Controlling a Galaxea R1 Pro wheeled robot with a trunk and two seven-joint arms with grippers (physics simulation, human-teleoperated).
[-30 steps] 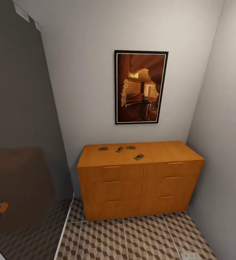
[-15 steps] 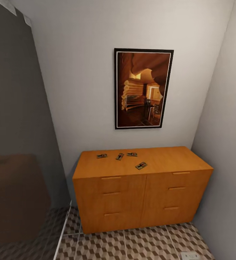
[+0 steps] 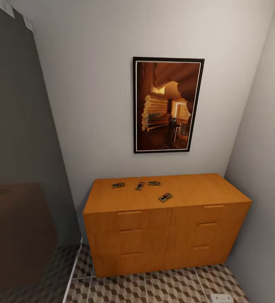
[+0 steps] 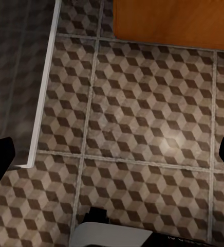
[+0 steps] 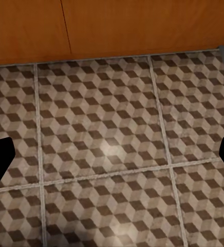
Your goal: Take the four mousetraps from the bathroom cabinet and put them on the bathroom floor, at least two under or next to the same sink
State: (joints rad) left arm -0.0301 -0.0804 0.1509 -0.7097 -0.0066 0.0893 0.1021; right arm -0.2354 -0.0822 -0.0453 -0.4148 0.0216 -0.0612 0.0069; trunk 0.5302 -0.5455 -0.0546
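Observation:
The orange-brown cabinet (image 3: 166, 227) stands against the far wall with its drawers closed. Several mousetraps (image 3: 140, 186) lie scattered on the left half of its flat top, and one mousetrap (image 3: 165, 197) sits closer to the front edge. The cube-patterned bathroom floor (image 3: 154, 288) runs in front of it. In the left wrist view, my left gripper (image 4: 112, 159) hangs open over the bathroom floor (image 4: 143, 128), with the cabinet's base (image 4: 173, 23) ahead. My right gripper (image 5: 112, 154) is also open above the floor (image 5: 107, 149), facing the cabinet front (image 5: 143, 25). The sink is out of view.
A framed picture (image 3: 168, 105) hangs on the wall above the cabinet. A dark glass partition (image 3: 19, 168) closes off the left side, and its white floor strip (image 4: 45, 87) runs along the tiles. The side wall (image 3: 263, 168) is close on the right.
The head view has shifted, so the cabinet looks slightly larger and lower in the picture. The mousetraps lie where they were.

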